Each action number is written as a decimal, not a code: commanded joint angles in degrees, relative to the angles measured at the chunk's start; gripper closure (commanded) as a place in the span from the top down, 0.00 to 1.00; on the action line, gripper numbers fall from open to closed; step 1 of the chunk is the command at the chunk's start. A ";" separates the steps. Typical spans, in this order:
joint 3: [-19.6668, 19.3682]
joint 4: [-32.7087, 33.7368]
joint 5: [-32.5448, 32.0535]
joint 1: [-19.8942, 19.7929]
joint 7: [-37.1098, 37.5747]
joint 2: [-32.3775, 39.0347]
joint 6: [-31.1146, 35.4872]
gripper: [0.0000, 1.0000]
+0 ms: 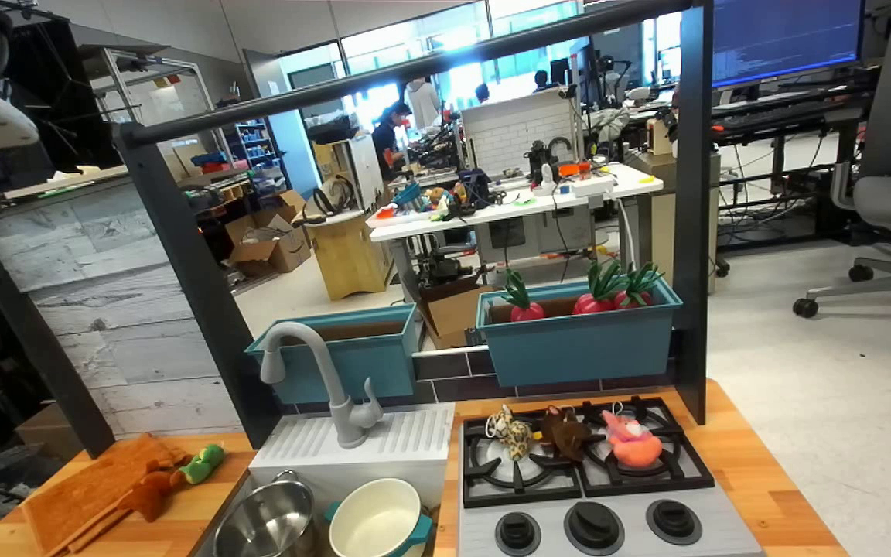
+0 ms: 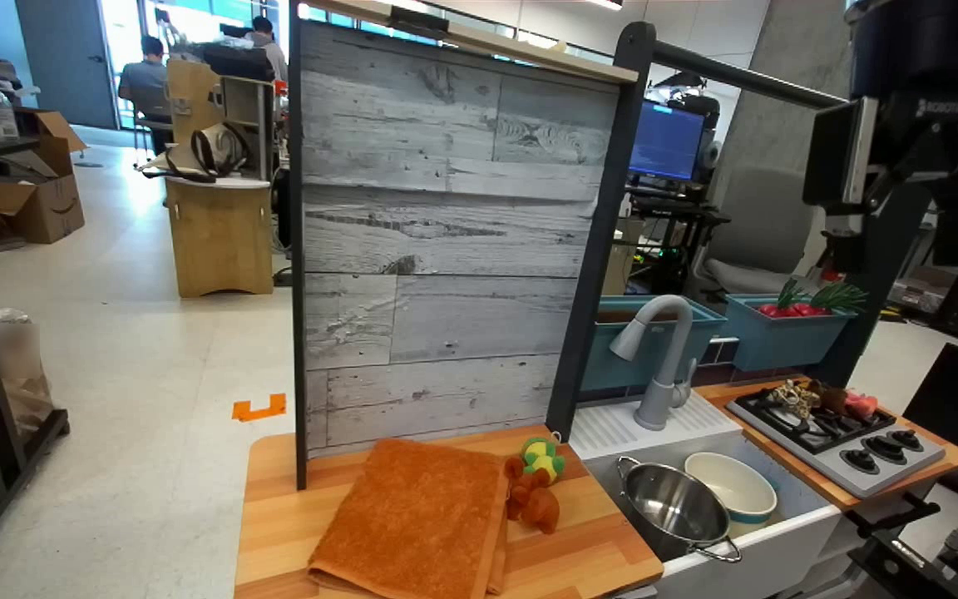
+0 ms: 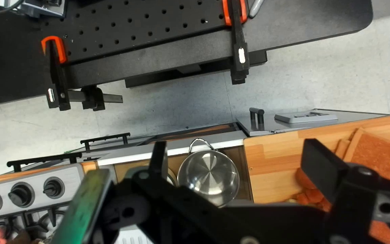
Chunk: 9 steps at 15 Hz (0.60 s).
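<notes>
The gripper [image 3: 235,152] hangs high above the desk [image 2: 279,516], its fingers [image 3: 322,166] spread wide with nothing between them. The step in hand seems to be a free hover, ahead of any grasp. In the wrist view the steel pot [image 3: 212,169] shows well below, framed by the fingers, so I judge it the thing most nearly in line. Gripping anything from here would call for a long descent with the jaws apart, and, were it the pot, for lining them up on its rim or a handle.

The pot stands in the sink [image 2: 782,553], one handle reaching over the front edge. The cream pot [image 1: 376,518] is just beside it; whether the two touch I cannot tell.

Counted: two pots; one faucet [image 1: 349,425] behind them; one stove [image 1: 639,545] with three knobs [image 1: 594,528] and three toys on its grates, a leopard toy [image 1: 513,433], a brown toy [image 1: 567,433] and a pink toy [image 1: 633,445]. Across the sink from the stove lies one towel [image 2: 421,516], with two toys beside it, a green toy [image 2: 541,457] and a rust toy [image 2: 537,506]. At the back are two planters [image 1: 581,348]; three radishes [image 1: 527,312] show in the one behind the stove. The wrist view also shows two clamps [image 3: 239,54].
</notes>
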 commanded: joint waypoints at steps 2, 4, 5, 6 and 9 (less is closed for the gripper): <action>-2.01 0.34 3.29 1.83 0.13 -0.78 6.78 1.00; -2.05 3.49 5.46 2.24 1.18 3.36 9.99 1.00; -2.02 6.04 5.39 2.73 2.83 7.18 11.20 1.00; -2.21 8.36 3.76 3.45 5.68 10.97 12.20 1.00; -5.28 14.42 -2.41 7.24 15.64 20.99 13.05 1.00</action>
